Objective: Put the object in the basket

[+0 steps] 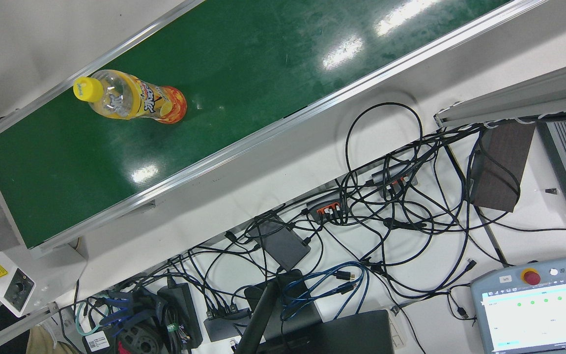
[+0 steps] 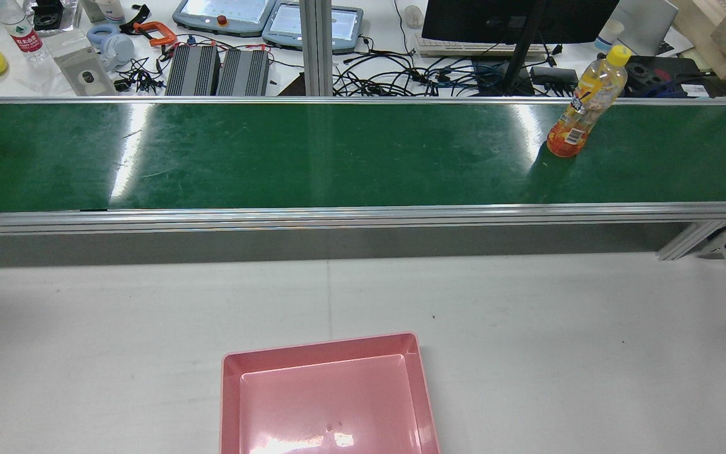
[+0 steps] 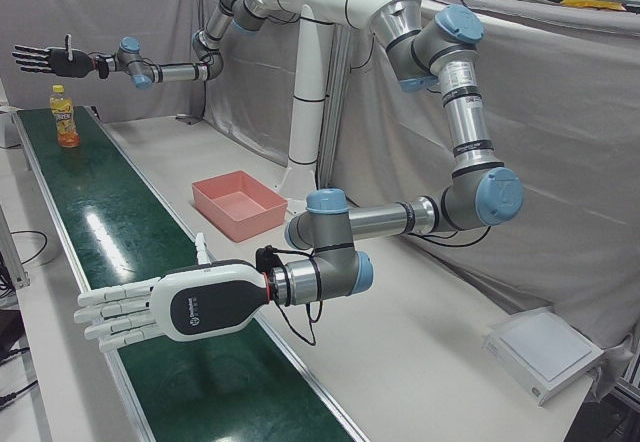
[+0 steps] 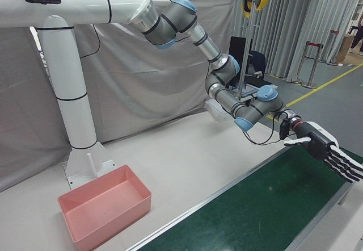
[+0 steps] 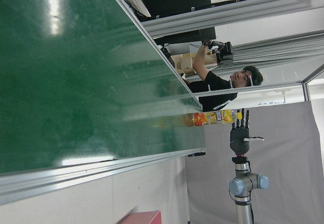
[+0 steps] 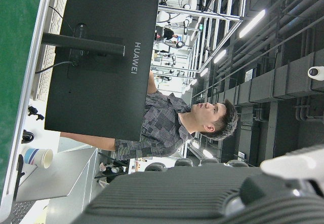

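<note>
The left hand [image 3: 165,310] is stretched flat at the near end of the green conveyor belt [image 2: 275,151], fingers straight and spread wide, holding nothing and touching nothing. In the right-front view the same hand [image 4: 326,149] hangs above the belt, palm turned sideways, fingers fanned out. The bottle is well apart from it, at the far end of the belt.

In the middle, the pink basket [image 2: 319,345] sits on the white bench [image 2: 527,315] between the belt and the arms' pedestal, with nothing in it. In the left-front view, one of the basket's [image 3: 235,224] sides faces the belt's rail.

Towards the right end, the bottle [image 2: 583,104] stands upright on the belt, yellow cap up and orange label around its lower half, closer to the rail on the operators' side.

The right hand [image 3: 45,60] is also wide open, with fingers straight and apart, and is empty. It hovers higher than the bottle [image 3: 65,117] and clear of it, beyond the end of the belt.
</note>
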You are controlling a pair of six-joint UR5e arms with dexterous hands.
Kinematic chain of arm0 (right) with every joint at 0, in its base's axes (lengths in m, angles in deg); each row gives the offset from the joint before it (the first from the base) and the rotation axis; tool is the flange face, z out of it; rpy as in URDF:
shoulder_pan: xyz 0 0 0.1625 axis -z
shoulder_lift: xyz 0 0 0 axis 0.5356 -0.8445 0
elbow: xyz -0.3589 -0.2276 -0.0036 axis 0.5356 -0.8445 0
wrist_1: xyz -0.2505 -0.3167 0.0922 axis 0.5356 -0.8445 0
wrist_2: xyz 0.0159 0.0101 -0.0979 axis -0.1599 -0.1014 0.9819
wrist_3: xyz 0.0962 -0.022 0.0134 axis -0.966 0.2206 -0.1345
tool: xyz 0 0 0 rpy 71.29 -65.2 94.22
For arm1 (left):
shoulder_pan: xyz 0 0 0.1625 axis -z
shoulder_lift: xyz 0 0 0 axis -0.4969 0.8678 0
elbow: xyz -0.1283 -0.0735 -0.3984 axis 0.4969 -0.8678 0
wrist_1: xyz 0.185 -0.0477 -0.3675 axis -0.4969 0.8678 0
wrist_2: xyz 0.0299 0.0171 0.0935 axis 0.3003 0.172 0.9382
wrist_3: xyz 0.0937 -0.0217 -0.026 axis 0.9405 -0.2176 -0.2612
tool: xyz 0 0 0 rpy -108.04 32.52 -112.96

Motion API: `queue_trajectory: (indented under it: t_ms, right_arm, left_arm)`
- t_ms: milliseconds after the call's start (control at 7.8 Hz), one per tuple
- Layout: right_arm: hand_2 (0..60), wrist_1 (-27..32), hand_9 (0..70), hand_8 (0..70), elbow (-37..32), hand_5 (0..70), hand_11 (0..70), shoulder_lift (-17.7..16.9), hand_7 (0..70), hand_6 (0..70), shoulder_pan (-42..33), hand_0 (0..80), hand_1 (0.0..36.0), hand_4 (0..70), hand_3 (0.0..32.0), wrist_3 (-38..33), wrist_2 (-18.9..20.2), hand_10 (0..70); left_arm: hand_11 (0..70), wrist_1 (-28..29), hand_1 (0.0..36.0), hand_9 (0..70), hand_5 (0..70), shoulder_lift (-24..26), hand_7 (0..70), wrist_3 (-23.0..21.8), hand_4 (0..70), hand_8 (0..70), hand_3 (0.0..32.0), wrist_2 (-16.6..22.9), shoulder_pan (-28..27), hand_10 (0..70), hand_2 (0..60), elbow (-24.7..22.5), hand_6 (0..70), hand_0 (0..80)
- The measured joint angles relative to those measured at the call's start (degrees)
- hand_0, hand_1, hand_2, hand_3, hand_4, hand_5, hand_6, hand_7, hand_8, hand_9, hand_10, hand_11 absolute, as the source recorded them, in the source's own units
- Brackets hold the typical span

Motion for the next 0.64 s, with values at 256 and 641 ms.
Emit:
queue_trajectory:
  t_ms: [256,641]
  right_arm:
    - [0.0,0.00,0.0,0.0,0.00,0.0,0.0,0.00,0.0,0.0,0.00,0.0,0.0,0.0,0.0,0.03,0.00,0.0]
    - [0.0,0.00,0.0,0.0,0.00,0.0,0.0,0.00,0.0,0.0,0.00,0.0,0.0,0.0,0.0,0.02,0.00,0.0]
  left_arm:
    - [0.0,5.57,8.0,0.0,0.0,-3.59,0.0,-3.08,0.0,0.0,3.6,-8.81,-1.94,0.0,0.0,0.08,0.0,55.5]
    - [0.0,2.40,12.3,0.0,3.2,-5.19,0.0,-7.13,0.0,0.0,0.4,-15.36,-7.96,0.0,0.0,-1.66,0.0,62.3]
